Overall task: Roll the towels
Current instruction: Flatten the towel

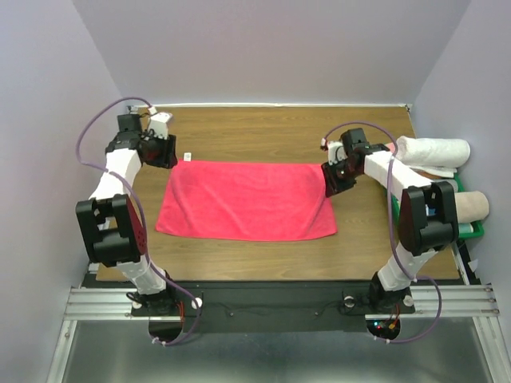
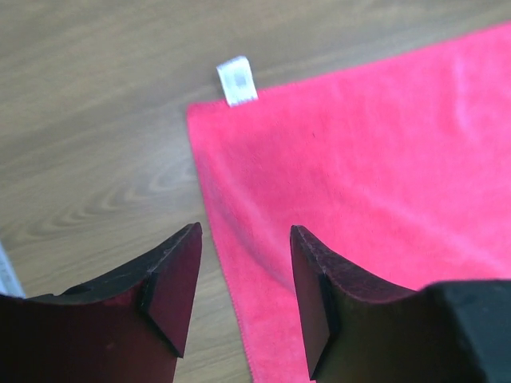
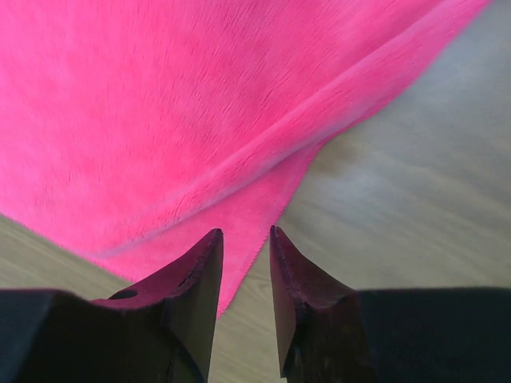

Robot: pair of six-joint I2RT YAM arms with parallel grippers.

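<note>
The bright pinkish-red towel (image 1: 247, 199) lies spread flat on the wooden table, its small white tag (image 1: 188, 156) at the far left corner. My left gripper (image 1: 164, 152) hovers by that corner. In the left wrist view it is open (image 2: 243, 231), with the towel's left edge (image 2: 335, 159) running between its fingers and the tag (image 2: 237, 80) ahead. My right gripper (image 1: 330, 182) is at the towel's right edge. In the right wrist view its jaws (image 3: 245, 231) stand a narrow gap apart over a towel corner (image 3: 200, 120), holding nothing.
A rolled white towel (image 1: 435, 150) and a rolled beige towel (image 1: 469, 206) lie at the right side, by a green basket (image 1: 473, 230). Lilac walls close in the table on three sides. Bare wood (image 1: 263, 128) lies behind the towel.
</note>
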